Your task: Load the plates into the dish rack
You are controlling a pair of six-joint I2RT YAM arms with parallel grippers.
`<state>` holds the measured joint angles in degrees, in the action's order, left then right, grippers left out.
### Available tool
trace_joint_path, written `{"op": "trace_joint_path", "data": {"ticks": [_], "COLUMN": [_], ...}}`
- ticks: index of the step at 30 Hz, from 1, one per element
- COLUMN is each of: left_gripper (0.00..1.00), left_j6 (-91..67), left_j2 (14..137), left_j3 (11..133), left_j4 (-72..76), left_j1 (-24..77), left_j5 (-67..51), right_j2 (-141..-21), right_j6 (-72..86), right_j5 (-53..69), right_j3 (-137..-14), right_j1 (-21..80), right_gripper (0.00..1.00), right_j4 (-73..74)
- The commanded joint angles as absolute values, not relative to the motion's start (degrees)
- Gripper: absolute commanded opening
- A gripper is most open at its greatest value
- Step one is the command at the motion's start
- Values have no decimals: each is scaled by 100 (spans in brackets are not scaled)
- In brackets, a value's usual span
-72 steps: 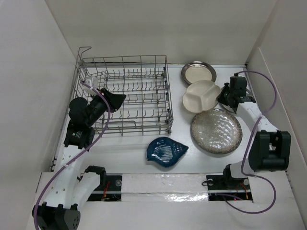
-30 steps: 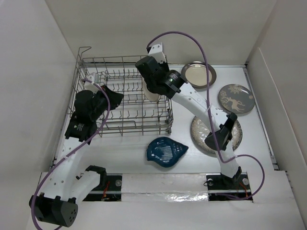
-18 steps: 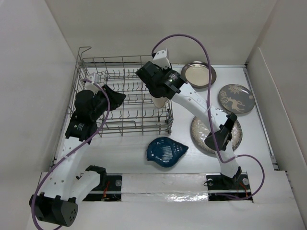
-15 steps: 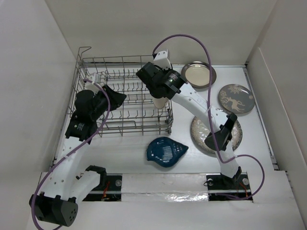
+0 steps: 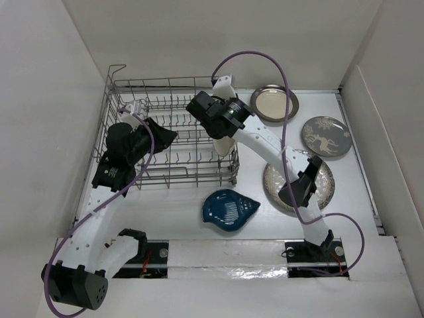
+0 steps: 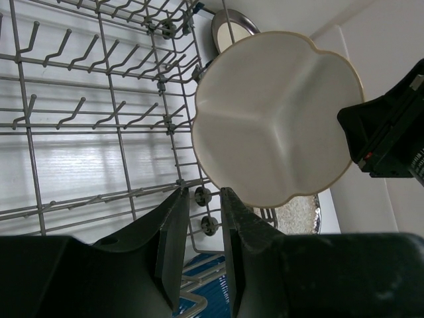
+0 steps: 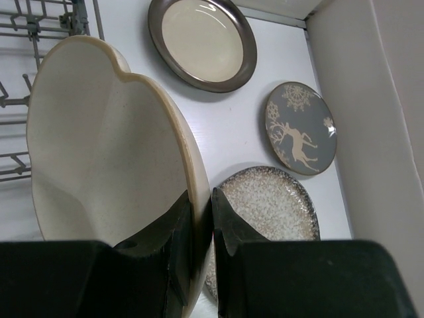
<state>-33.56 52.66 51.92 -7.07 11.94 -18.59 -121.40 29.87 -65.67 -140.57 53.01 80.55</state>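
- The cream three-compartment plate (image 7: 106, 146) is seen gripped by its rim in the right gripper (image 7: 201, 209), whose fingers are pinched tight on either side of the edge.
- The plate is held up on edge at the right end of the dish rack (image 5: 173, 85); whether it touches the wires cannot be told.
- The left gripper (image 6: 201, 209) is pictured over the rack's left part, its fingers parted by only a narrow gap, with nothing between them.
- The metal-rimmed cream round plate (image 7: 202, 41), the grey floral plate (image 7: 301, 129) and the large speckled grey-beige plate (image 7: 271, 202) are shown flat on the table (image 5: 172, 205), right of the rack.
- The dark blue shell-shaped dish (image 5: 228, 209) is seen lying in front of the rack.
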Motion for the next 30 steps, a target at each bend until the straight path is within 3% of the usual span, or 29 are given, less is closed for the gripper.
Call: {"op": "trace_joint_path", "data": {"ticks": [1,15,23,30], "left_gripper": [23,23,23,23], "left_j6": [-3384,-3393,-3401,-3410], "left_j2": [5247,5291,5309,5309], "left_j3": [5414,5432,5396,5300], "left_j4": [-466,-545,-527,-466], "left_j1": [1213,1213,1213,1213], "left_j5": [-1951,-1854,-1881,-1960], "right_j2": [-12119,-12490,-12252,-11980], "right_j6": [3024,2804,2523,2681], "right_j5": [-7418,-7374,-7286,-7049], "right_j3": [-14642,-14546,-13931,-13115], "right_j1": [5370,5537,5651,5774], "right_gripper": [0,0,0,9], "right_j4": [7629,7515,6601,5565]}}
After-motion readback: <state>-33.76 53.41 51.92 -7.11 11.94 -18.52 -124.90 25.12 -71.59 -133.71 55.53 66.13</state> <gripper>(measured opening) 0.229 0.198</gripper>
